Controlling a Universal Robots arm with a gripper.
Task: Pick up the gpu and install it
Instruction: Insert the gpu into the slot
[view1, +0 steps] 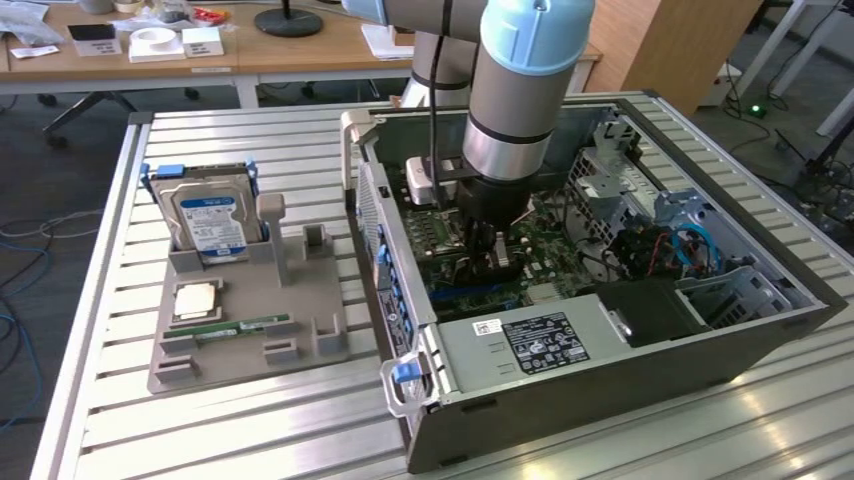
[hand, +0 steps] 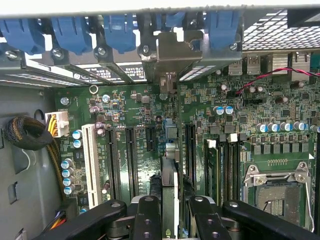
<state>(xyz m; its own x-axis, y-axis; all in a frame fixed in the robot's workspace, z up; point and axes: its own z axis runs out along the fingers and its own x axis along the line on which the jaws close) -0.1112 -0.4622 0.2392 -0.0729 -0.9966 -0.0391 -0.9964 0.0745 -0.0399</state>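
Observation:
My gripper (view1: 489, 250) reaches down inside the open computer case (view1: 587, 350), over the green motherboard (hand: 240, 130). It is shut on the gpu (hand: 170, 180), a thin dark card seen edge-on between my two black fingers (hand: 147, 215). The card runs away from the fingers toward the case's rear wall, where its silvery bracket (hand: 172, 52) stands among the blue slot clips (hand: 70, 32). The card lies in line with the black expansion slots (hand: 131, 155); whether its lower edge sits in a slot is hidden.
A grey holder (view1: 287, 300) at the exterior view's left carries a hard drive with a blue-white label (view1: 214, 215), a processor chip (view1: 198, 298) and a green memory stick (view1: 247, 327). Inside the case are a white slot (hand: 91, 157), a processor socket (hand: 275, 182) and cable bundles (hand: 25, 132).

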